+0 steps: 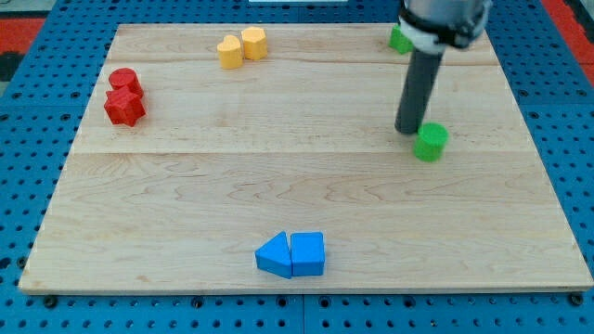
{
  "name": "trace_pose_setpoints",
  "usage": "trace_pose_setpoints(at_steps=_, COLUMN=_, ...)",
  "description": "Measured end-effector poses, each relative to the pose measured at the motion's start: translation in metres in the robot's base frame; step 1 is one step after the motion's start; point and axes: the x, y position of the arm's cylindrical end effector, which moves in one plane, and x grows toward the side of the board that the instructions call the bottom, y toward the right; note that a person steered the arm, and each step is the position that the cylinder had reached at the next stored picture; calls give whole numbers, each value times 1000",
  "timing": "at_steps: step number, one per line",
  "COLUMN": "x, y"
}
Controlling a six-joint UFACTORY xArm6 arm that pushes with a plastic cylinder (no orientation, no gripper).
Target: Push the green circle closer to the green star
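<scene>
Rod only, no claw visible: my tip (408, 130) rests just left of the green circle (431, 142), seemingly touching.

This looks like a robotics lab or test bench rather than a home or shop. A pale wooden counter (297, 176) made of joined planks lies on a blue pegboard base (28, 93) drilled with a regular grid of holes, the kind of mounting plate used for fixtures. At the far right corner a strip of red perforated surface (568, 23) shows, though too little is visible to say what it is. A dark rod (416, 93) hangs from a robot arm on the right.
</scene>
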Motion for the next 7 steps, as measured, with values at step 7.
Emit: trace_pose_setpoints(at_steps=7, x=49, y=44)
